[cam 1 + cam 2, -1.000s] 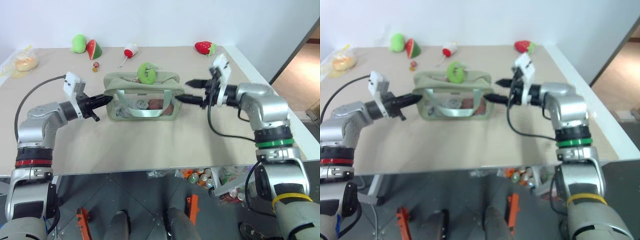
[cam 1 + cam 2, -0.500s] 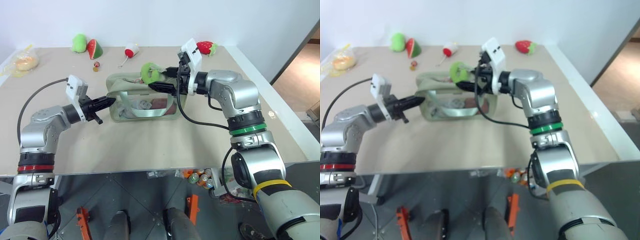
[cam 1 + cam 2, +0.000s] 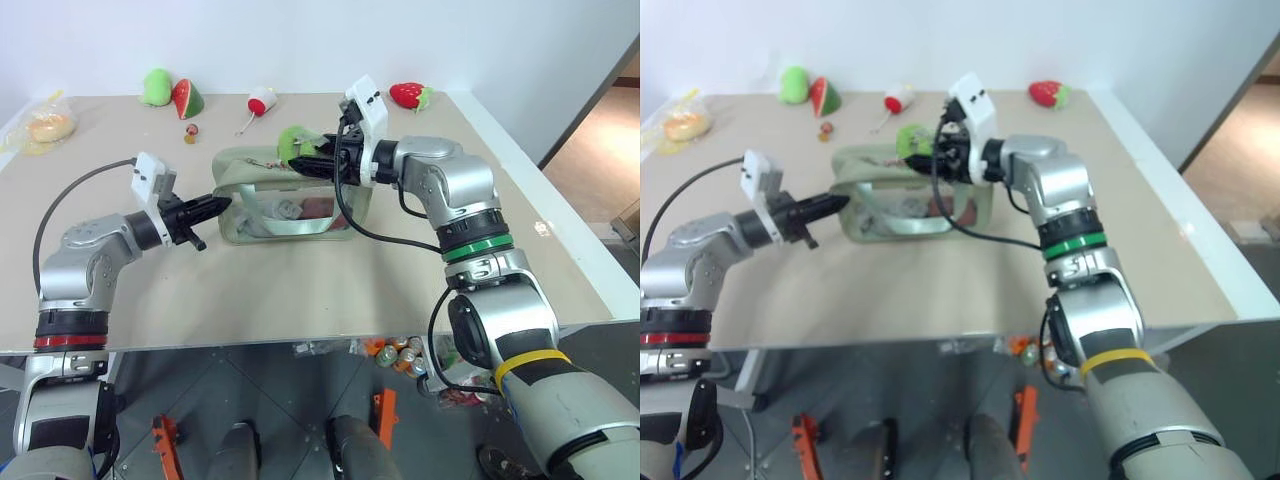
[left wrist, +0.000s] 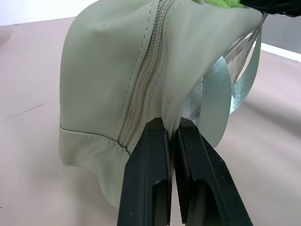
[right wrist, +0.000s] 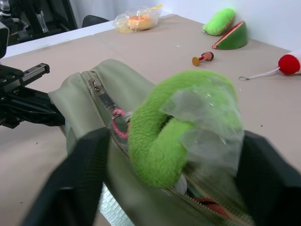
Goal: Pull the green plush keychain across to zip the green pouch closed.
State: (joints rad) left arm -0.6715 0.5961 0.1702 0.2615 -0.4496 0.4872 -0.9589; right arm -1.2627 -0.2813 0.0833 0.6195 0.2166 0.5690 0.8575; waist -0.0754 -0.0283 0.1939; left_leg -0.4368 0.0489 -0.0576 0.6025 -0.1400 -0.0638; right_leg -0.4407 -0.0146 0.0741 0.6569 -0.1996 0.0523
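Beige table, green plush keychain (image 5: 181, 125) between spread right jaws, left jaws pinching green pouch (image 4: 122, 80) end

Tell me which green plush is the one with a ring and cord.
The keychain on top of the pouch, between the right hand's fingers; a pink ring joins it to the zipper. The other green plush, beside the watermelon slice, has none.

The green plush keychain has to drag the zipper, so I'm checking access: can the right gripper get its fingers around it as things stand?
Probably yes. The right gripper has a finger on each side of the green plush keychain, with nothing between them. The left gripper pinches the green pouch at its left end.
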